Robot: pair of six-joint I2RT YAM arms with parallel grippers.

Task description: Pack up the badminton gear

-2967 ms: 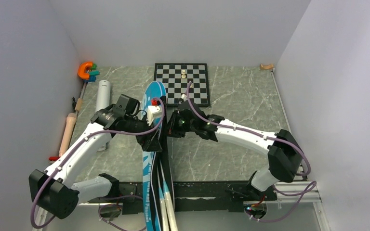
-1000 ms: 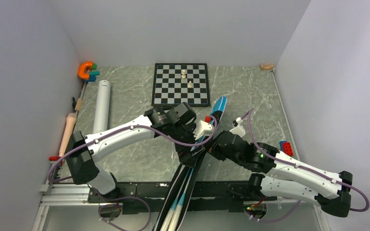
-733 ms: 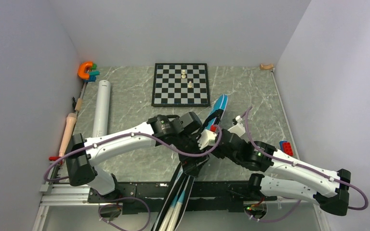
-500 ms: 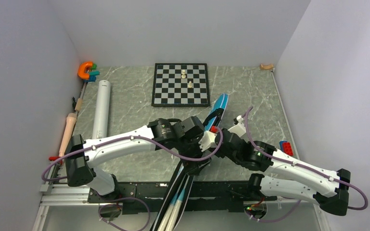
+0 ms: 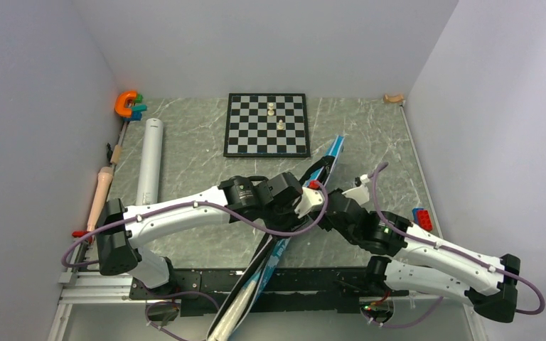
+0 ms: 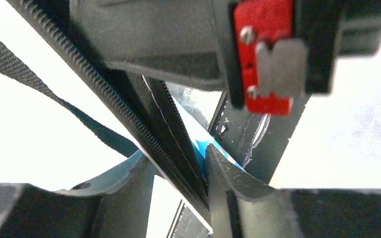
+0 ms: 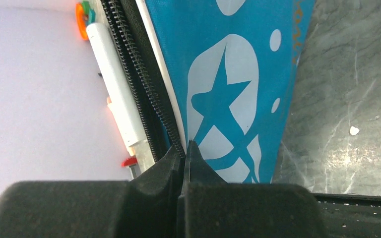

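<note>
The blue bag [image 5: 333, 158] lies slantwise from the chessboard's right corner down to the near edge, raised between both arms. Pale racket handles [image 5: 229, 320] stick out of its near end. My left gripper [image 5: 293, 217] has the bag's black zipper edge [image 6: 171, 141] pinched between its fingers [image 6: 228, 183]. My right gripper [image 5: 320, 199] is shut on the same zipper rim [image 7: 176, 141], beside the star print on the bag [image 7: 228, 99]. The white tube [image 5: 149, 162] lies by the left wall, away from both grippers, and the tube [image 7: 115, 89] also shows in the right wrist view.
A chessboard [image 5: 267, 125] with two pale pieces sits at the back centre. A wooden rolling pin [image 5: 100, 196] and an orange toy [image 5: 126, 104] lie along the left wall. A red brick [image 5: 421, 216] rests by the right arm. Walls close in left, right and back.
My left gripper's jaws have closed from wide open onto the bag's zipper edge. The bag has swung: its far tip went up and right, its near end left.
</note>
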